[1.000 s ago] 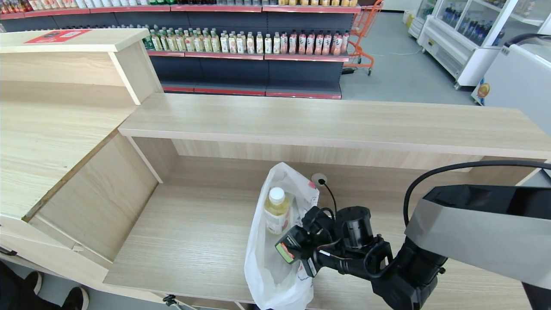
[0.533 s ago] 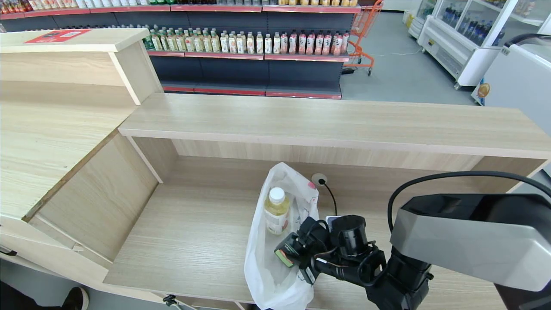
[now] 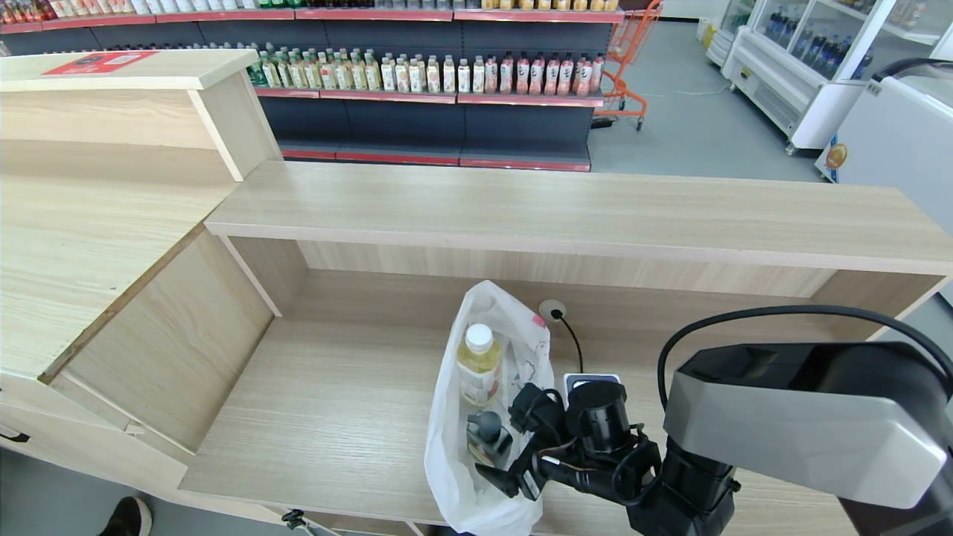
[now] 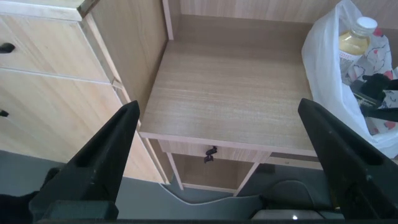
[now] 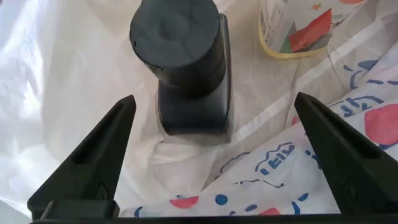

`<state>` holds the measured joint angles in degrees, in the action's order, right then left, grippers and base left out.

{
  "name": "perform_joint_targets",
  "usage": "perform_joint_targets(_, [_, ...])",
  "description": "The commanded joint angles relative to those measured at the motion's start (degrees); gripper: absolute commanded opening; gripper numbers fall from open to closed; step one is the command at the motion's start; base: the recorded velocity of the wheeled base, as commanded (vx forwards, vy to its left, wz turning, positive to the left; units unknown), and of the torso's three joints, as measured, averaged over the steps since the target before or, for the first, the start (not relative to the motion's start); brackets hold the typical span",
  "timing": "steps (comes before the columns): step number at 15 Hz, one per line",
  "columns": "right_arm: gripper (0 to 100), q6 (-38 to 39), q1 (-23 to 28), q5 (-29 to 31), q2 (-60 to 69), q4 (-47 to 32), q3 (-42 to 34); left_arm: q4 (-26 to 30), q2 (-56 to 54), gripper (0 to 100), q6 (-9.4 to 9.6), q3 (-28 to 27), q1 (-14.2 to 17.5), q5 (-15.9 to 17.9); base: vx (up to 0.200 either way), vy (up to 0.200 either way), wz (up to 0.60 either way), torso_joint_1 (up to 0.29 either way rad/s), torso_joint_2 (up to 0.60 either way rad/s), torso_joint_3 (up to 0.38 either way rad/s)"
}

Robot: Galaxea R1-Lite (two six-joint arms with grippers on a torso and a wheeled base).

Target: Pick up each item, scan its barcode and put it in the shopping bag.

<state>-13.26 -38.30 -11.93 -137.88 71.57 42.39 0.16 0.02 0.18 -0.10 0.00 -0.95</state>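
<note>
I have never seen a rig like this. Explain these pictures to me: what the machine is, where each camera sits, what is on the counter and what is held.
This is a two-armed robot on wheels at a shop checkout. The large picture comes from a camera on its head, looking down at the wooden counter. The other two come from cameras on its wrists, each looking out between the two fingers of that arm's pincer. On the counter stands a white shopping bag. Inside it are a yellow drink bottle and a dark-capped container. The right pincer is open down inside the bag, by the dark container, holding nothing. The left pincer is also open and empty, by the counter's front edge.
</note>
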Motion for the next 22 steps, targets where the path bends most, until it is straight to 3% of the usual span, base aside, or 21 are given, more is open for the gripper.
perform_joint_targets(1, [100, 3.9, 0.2, -0.1, 3.1, 0.4, 0.0, 0.0, 0.0, 100, -0.01, 0.0, 0.0, 0.0, 0.000, 0.000, 0.00, 0.000, 0.00, 0.000])
perform_joint_targets(4, [100, 16.0, 0.2, -0.2, 10.7, -1.5, -0.2, 0.0, 0.0, 100, -0.01, 0.0, 0.0, 0.0, 0.000, 0.000, 0.00, 0.000, 0.00, 0.000])
perform_joint_targets(10, [100, 20.3, 4.4, 0.0, 32.2, -11.5, -10.1, 0.0, 0.0, 100, -0.01, 0.0, 0.0, 0.0, 0.000, 0.000, 0.00, 0.000, 0.00, 0.000])
perform_joint_targets(13, [100, 20.1, 12.3, 0.5, 51.4, -24.9, -16.5, 0.0, 0.0, 100, -0.01, 0.1, 0.0, 0.0, 0.000, 0.000, 0.00, 0.000, 0.00, 0.000])
perform_joint_targets(15, [100, 16.8, 17.5, 3.3, 64.5, -38.2, -20.2, 0.0, 0.0, 100, -0.01, 0.0, 0.0, 0.0, 0.000, 0.000, 0.00, 0.000, 0.00, 0.000])
perform_joint_targets(18, [100, 15.5, 22.1, 7.9, 80.8, -41.2, -32.3, 0.0, 0.0, 100, -0.01, 0.0, 0.0, 0.0, 0.000, 0.000, 0.00, 0.000, 0.00, 0.000])
perform_joint_targets(19, [100, 15.5, 22.1, 7.9, 80.8, -41.2, -32.3, 0.0, 0.0, 100, -0.01, 0.0, 0.0, 0.0, 0.000, 0.000, 0.00, 0.000, 0.00, 0.000])
perform_joint_targets(20, [100, 14.0, 25.5, 7.8, 94.0, -42.0, -42.4, 0.0, 0.0, 100, -0.01, 0.0, 0.0, 0.0, 0.000, 0.000, 0.00, 0.000, 0.00, 0.000])
perform_joint_targets(22, [100, 14.0, 29.2, 7.8, 107.0, -54.6, -42.4, 0.0, 0.0, 100, -0.01, 0.0, 0.0, 0.0, 0.000, 0.000, 0.00, 0.000, 0.00, 0.000])
